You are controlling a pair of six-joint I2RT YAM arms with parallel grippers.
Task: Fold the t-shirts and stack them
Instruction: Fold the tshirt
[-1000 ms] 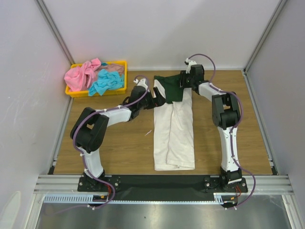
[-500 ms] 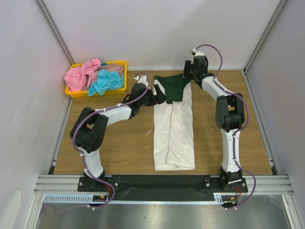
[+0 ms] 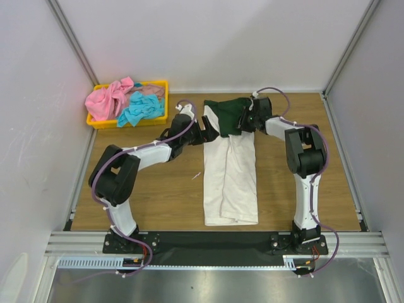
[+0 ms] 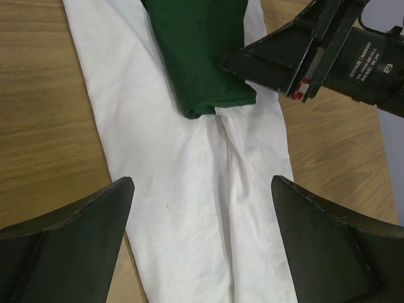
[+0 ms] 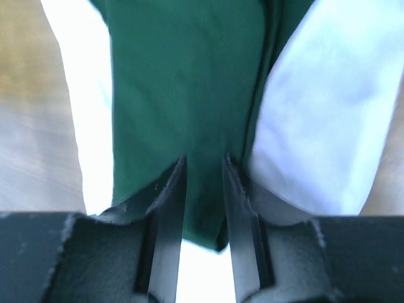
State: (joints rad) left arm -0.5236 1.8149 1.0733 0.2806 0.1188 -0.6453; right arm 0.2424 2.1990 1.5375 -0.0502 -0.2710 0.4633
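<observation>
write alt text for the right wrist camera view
The right gripper has its two black fingers parted over the dark green sleeve, seen from close up. On both sides lies white shirt cloth, with a blurred strip of wooden table at the left.

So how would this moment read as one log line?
right claw: part open over green sleeve | left claw: open over white shirt

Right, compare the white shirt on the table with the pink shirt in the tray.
The white shirt lies flat on the table, folded into a long strip; the pink shirt is crumpled in the yellow tray. The white shirt has dark green sleeves; the pink shirt looks one colour. Both are soft cloth.
</observation>
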